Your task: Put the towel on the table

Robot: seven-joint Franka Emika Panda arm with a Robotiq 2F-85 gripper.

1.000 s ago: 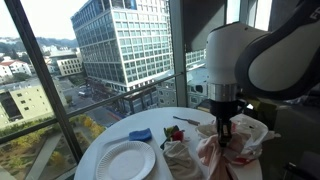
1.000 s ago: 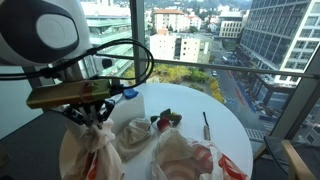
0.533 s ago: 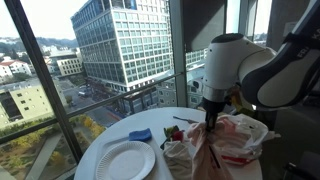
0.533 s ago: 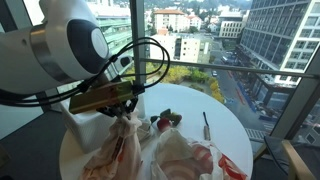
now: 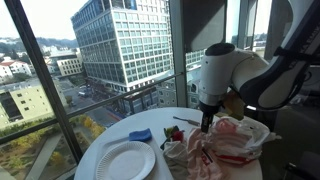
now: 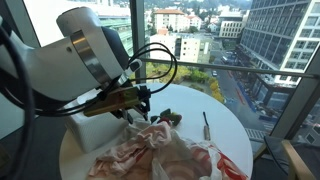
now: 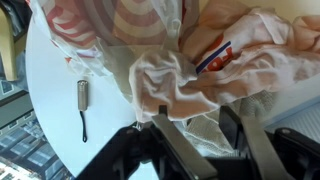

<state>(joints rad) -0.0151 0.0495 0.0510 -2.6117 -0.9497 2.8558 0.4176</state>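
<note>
— Where's the towel?
— The towel (image 6: 150, 158) lies crumpled on the table (image 6: 192, 104), along the edge away from the window.
— And your hand?
— My gripper (image 7: 195, 112) hangs over it, fingers (image 7: 172, 140) spread apart. A white plate (image 5: 125, 160) sits near another edge.

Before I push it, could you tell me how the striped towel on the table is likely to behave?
Likely floppy: the striped towel lies in crumpled folds on the table, so it would probably bunch up rather than slide whole. It looks thin, so it is probably light.
</note>
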